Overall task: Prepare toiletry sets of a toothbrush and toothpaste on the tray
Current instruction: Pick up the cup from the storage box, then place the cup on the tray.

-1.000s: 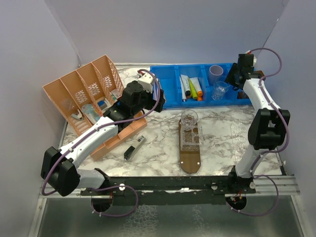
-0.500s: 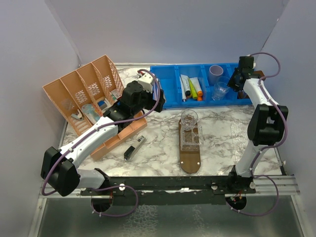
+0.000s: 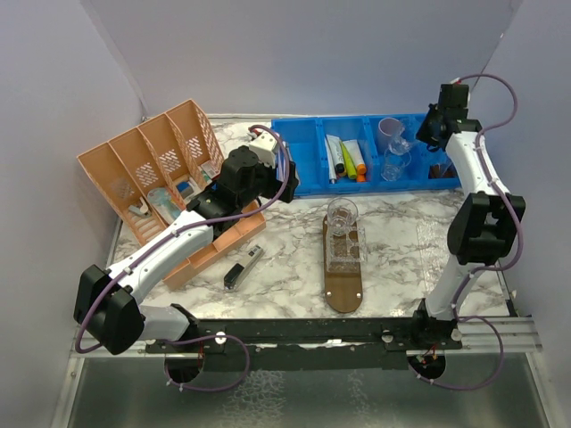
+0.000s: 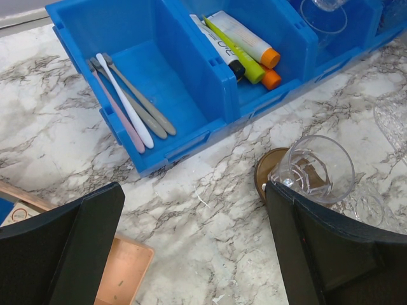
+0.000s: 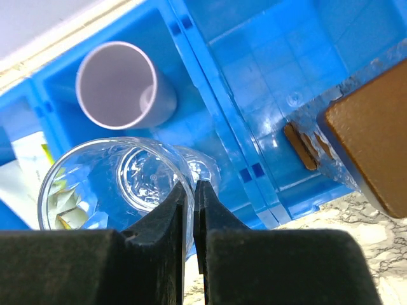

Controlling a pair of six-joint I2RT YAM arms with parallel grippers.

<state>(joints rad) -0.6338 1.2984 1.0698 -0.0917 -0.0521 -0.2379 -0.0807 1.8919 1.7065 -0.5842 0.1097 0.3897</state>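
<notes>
My right gripper (image 3: pixel 425 134) (image 5: pixel 191 187) is shut on the rim of a clear tumbler (image 3: pixel 399 144) (image 5: pixel 108 184), held just above another clear tumbler (image 3: pixel 393 168) (image 5: pixel 200 171) in the blue bin (image 3: pixel 308 147). The dark brown tray (image 3: pixel 344 290) lies mid-table with a clear tumbler and a clear plastic rack on it; neither shows a toothbrush or tube. My left gripper (image 3: pixel 259 156) (image 4: pixel 194 210) is open and empty over bare marble, left of the tray's end (image 4: pixel 267 173). Toothbrushes (image 4: pixel 130 105) and toothpaste tubes (image 4: pixel 245 39), one lime green (image 4: pixel 236 52), lie in the bin.
An orange divided basket (image 3: pixel 152 169) stands at the left under the left arm. A small black and white object (image 3: pixel 243 266) lies on the marble in front of it. A lavender cup (image 5: pixel 121 86) and a brown block (image 5: pixel 375 140) are in the bin's right compartments.
My right gripper has risen and moved back, lifting the clear tumbler off the one below it in the bin. The left arm has not moved.
</notes>
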